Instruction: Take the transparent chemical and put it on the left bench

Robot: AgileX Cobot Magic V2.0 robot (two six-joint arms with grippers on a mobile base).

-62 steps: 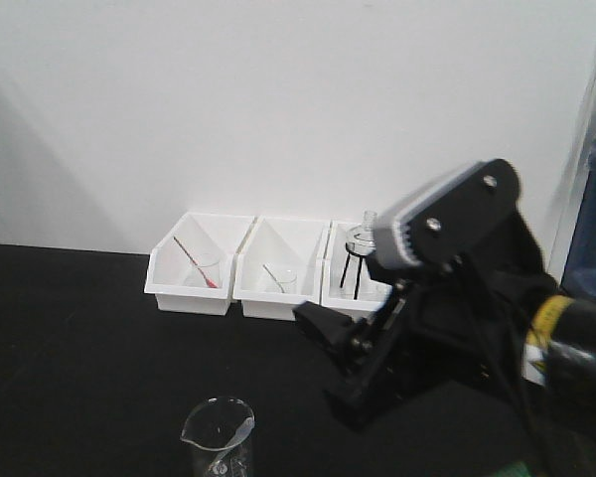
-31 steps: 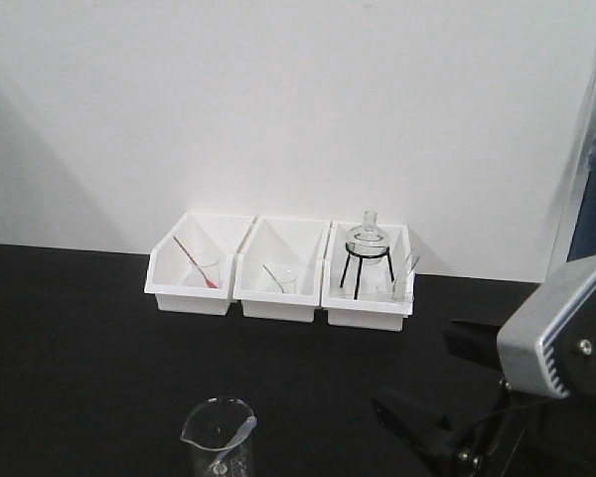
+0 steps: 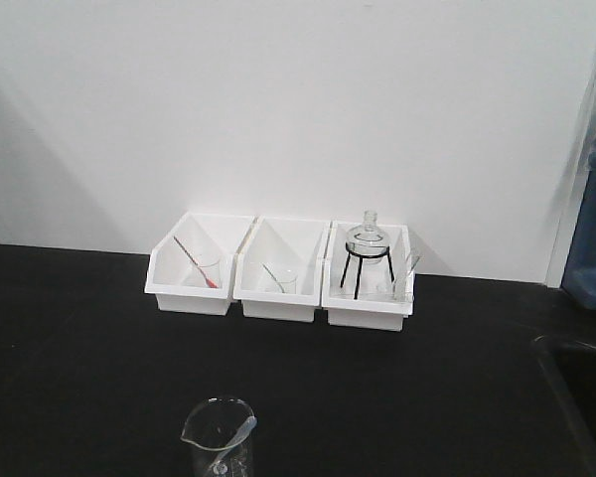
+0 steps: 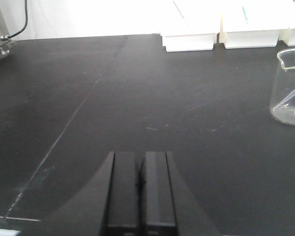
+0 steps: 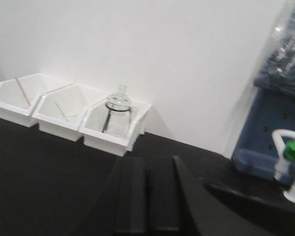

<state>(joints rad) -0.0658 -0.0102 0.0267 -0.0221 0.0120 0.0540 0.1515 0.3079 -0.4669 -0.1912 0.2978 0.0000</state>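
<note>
The transparent chemical, a whitish pipette, is leaning bulb-up inside a glass beaker that is standing on the black counter near its front edge. Well behind it, three white bins are sitting against the white wall. The left end effector is hovering low over bare counter with its fingers pressed together, empty. The right end effector is likewise closed on nothing.
</note>
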